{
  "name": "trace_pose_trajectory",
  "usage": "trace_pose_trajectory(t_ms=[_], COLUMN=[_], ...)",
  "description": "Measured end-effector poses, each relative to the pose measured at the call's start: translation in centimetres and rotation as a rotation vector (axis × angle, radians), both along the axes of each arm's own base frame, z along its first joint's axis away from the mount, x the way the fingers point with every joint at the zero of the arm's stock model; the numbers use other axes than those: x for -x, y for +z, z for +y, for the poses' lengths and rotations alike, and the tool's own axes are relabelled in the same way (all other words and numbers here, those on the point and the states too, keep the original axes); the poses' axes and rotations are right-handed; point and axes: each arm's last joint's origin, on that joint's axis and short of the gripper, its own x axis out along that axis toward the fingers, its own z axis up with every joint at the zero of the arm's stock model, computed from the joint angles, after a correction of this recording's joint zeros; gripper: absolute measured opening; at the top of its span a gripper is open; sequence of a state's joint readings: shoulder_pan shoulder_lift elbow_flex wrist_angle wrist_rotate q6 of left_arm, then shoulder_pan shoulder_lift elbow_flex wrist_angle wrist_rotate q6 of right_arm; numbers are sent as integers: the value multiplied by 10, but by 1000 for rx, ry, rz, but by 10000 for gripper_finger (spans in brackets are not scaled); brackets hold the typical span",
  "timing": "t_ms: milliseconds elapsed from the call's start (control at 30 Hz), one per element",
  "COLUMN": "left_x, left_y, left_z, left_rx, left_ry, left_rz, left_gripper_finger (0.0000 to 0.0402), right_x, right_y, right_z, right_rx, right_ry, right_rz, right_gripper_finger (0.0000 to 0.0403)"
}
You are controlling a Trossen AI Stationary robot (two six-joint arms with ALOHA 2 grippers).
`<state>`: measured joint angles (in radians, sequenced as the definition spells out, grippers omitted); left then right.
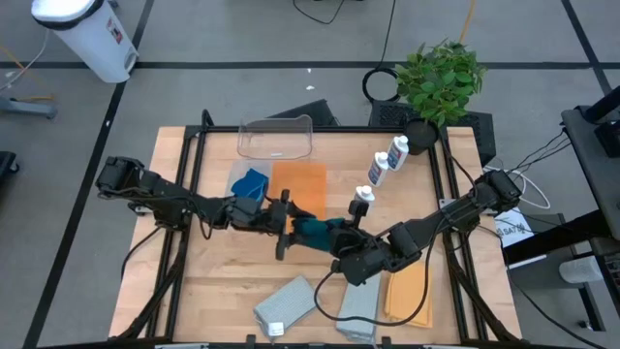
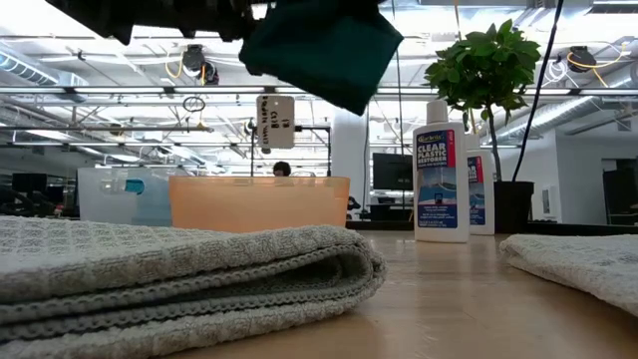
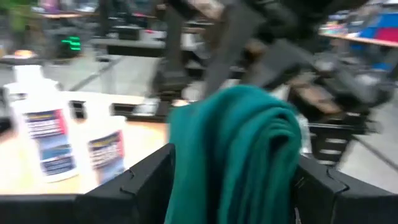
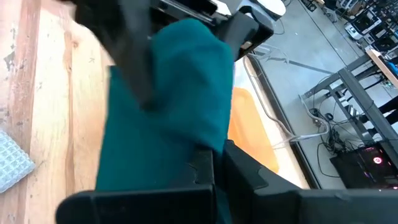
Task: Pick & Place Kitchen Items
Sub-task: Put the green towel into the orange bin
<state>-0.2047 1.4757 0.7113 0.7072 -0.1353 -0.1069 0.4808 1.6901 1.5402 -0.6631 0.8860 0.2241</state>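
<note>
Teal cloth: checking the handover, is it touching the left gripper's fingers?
Touching. The left wrist view shows the teal cloth draped between the left gripper fingers, pressing against both.

Bottles (image 1: pixel 386 167) and tub (image 1: pixel 276 138) behind the cloth (image 1: pixel 315 231).

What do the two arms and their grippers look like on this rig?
Both arms are black, built of jointed segments with black cables trailing off them. The left gripper and right gripper each have two dark, angular, flat fingers. No markings are legible.
</note>
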Motion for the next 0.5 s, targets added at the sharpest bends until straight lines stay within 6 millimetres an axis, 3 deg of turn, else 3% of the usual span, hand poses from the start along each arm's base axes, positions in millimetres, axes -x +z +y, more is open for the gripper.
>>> trace_pose_trajectory(t_ms=[500], left_x=[1], left_y=[-3], left_z=[-1], left_rx=[-119], left_ry=[27], left_rz=[26], left_gripper_finger=[255], right_x=[3], right_y=[-2], right_z=[6], right_rx=[-27], right_ry=[52], right_rz=[37], right_gripper_finger=[0])
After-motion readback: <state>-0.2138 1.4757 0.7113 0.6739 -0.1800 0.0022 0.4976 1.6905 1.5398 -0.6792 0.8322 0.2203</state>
